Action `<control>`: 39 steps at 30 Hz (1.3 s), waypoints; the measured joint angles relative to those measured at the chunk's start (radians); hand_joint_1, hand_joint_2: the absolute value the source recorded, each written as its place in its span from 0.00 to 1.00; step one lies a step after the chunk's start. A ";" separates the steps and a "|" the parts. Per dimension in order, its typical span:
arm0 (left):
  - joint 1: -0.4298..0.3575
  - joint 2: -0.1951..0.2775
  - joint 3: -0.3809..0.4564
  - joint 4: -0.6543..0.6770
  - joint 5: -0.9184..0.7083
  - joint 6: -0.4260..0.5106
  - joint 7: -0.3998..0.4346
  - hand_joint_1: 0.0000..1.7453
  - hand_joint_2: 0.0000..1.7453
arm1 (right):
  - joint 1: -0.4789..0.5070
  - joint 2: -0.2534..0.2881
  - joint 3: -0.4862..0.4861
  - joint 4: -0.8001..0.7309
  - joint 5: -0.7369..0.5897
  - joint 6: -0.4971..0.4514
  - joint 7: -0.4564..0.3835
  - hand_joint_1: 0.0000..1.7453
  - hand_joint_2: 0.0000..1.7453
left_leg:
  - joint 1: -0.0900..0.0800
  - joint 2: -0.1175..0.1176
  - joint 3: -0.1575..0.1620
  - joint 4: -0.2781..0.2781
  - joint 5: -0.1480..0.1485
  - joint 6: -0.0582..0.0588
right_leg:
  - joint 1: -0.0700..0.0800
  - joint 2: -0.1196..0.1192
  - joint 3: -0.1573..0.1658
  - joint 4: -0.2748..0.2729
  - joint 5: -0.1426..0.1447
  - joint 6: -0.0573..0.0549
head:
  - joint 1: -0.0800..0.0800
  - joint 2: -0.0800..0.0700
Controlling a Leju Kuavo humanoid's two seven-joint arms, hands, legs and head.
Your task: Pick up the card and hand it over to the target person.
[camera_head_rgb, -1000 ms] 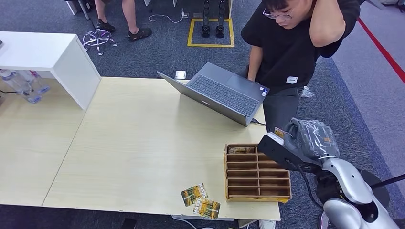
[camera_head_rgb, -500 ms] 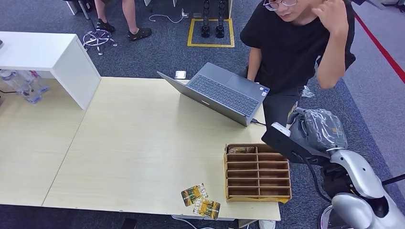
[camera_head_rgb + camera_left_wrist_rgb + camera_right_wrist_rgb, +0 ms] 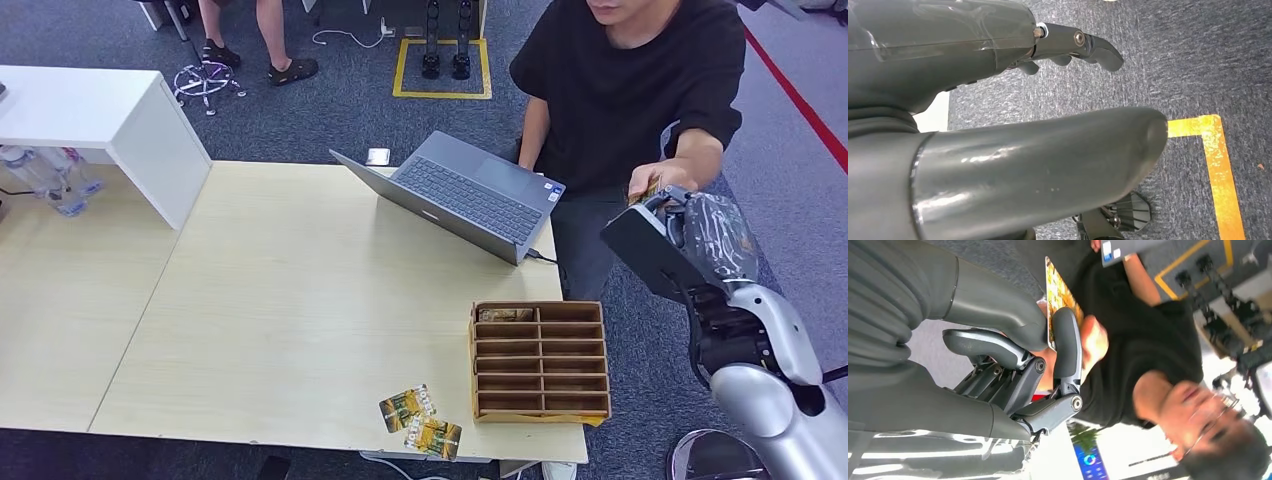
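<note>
While the robot's right hand (image 3: 668, 215) is raised at about two o'clock from the wooden compartment tray (image 3: 540, 362), it pinches a thin yellow-and-green printed card (image 3: 1060, 295) between its thick grey thumb and a dark finger (image 3: 1067, 347), with the other fingers curled beneath. The person in the black T-shirt (image 3: 630, 85) sits just beyond, and that person's hand (image 3: 648, 180) is right at the card's free end, seemingly touching it. The card looks light, stiff and smooth, so it would likely slip from a loose pinch yet flex little; the exposed far half, clear of the robot's fingers, is probably the best place for the person to grasp. Two similar printed cards (image 3: 420, 422) lie at the pale wooden table's (image 3: 300, 300) near edge, at about nine o'clock from the tray. The open grey laptop (image 3: 460, 195) sits at ten o'clock from the raised hand, well apart, with open carpet beneath the exchange. The left hand (image 3: 998, 165) hangs over grey carpet, fingers apart, holding nothing.
</note>
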 joint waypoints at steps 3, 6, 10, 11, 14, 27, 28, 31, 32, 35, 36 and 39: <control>0.000 0.000 -0.005 0.001 -0.006 -0.003 0.000 0.00 0.00 | 0.033 -0.001 -0.022 0.050 0.017 -0.027 -0.005 0.99 1.00 | 0.000 -0.001 0.000 0.000 0.000 0.000 | 0.000 -0.001 0.000 0.000 0.000 0.000 | 0.000 0.000; 0.000 0.001 -0.005 0.001 -0.009 -0.004 0.000 0.00 0.00 | 0.053 0.001 -0.034 0.079 0.016 -0.034 -0.014 0.94 1.00 | 0.000 -0.002 0.000 0.001 -0.001 0.000 | 0.000 -0.003 0.000 0.001 -0.001 0.001 | 0.000 0.000; 0.000 0.001 -0.005 0.001 -0.010 -0.005 -0.001 0.00 0.00 | 0.066 0.000 -0.034 0.090 0.015 -0.034 -0.018 0.19 1.00 | 0.000 -0.002 0.000 0.000 0.000 0.000 | 0.000 -0.002 0.000 0.000 0.000 0.000 | 0.000 0.000; 0.000 0.001 -0.004 0.001 -0.010 -0.005 -0.001 0.00 0.00 | 0.069 0.001 -0.033 0.090 0.015 -0.033 -0.019 0.00 1.00 | 0.000 -0.002 0.000 0.000 0.000 0.000 | 0.000 -0.002 0.000 0.000 0.000 0.000 | 0.000 0.000; 0.000 0.002 -0.004 0.000 -0.011 -0.005 -0.001 0.00 0.00 | 0.076 0.002 -0.034 0.086 0.015 -0.031 -0.019 0.00 1.00 | 0.000 -0.002 -0.001 0.001 -0.001 -0.001 | 0.000 -0.002 -0.001 0.002 -0.001 0.001 | 0.000 0.000; 0.000 0.002 -0.002 0.000 -0.010 -0.004 0.000 0.00 0.00 | 0.082 0.001 -0.039 0.078 0.016 -0.029 -0.015 0.00 1.00 | -0.001 -0.001 -0.001 0.001 -0.001 0.000 | -0.001 -0.001 -0.002 0.002 -0.001 0.000 | 0.000 0.000; 0.000 0.002 -0.002 0.000 -0.010 -0.004 0.000 0.00 0.00 | 0.082 0.001 -0.039 0.078 0.016 -0.029 -0.015 0.00 1.00 | -0.001 -0.001 -0.001 0.001 -0.001 0.000 | -0.001 -0.001 -0.002 0.002 -0.001 0.000 | 0.000 0.000; 0.000 0.002 -0.002 0.001 -0.009 -0.004 0.000 0.00 0.00 | 0.086 0.000 -0.042 0.072 0.018 -0.031 -0.014 0.00 1.00 | -0.001 -0.001 -0.001 0.001 -0.001 -0.001 | -0.001 -0.001 -0.002 0.002 -0.002 0.000 | 0.000 0.000; 0.000 0.002 -0.002 0.000 -0.008 -0.005 0.000 0.00 0.00 | 0.090 -0.002 -0.045 0.064 0.020 -0.032 -0.013 0.00 1.00 | -0.001 -0.001 -0.001 0.001 -0.001 0.000 | -0.001 -0.001 -0.002 0.002 -0.001 0.000 | 0.000 0.000; 0.001 0.002 -0.001 0.000 -0.003 -0.007 0.000 0.00 0.00 | 0.106 -0.003 -0.059 0.026 0.035 -0.044 -0.012 0.00 1.00 | -0.001 -0.002 -0.001 0.002 -0.001 -0.001 | -0.001 -0.001 -0.002 0.003 -0.002 0.001 | 0.000 0.000; 0.000 0.002 0.000 0.000 -0.001 -0.008 0.001 0.00 0.00 | 0.111 -0.002 -0.063 0.010 0.043 -0.050 -0.014 0.00 1.00 | -0.001 -0.002 -0.001 0.001 -0.001 0.000 | -0.001 -0.001 -0.002 0.002 -0.002 0.000 | 0.000 0.000; 0.000 0.002 0.004 -0.001 0.008 -0.006 0.002 0.00 0.00 | 0.131 0.000 -0.072 -0.060 0.078 -0.067 -0.020 0.00 1.00 | -0.001 -0.002 -0.001 0.002 -0.001 -0.001 | -0.001 -0.001 -0.003 0.003 -0.002 0.000 | 0.000 0.000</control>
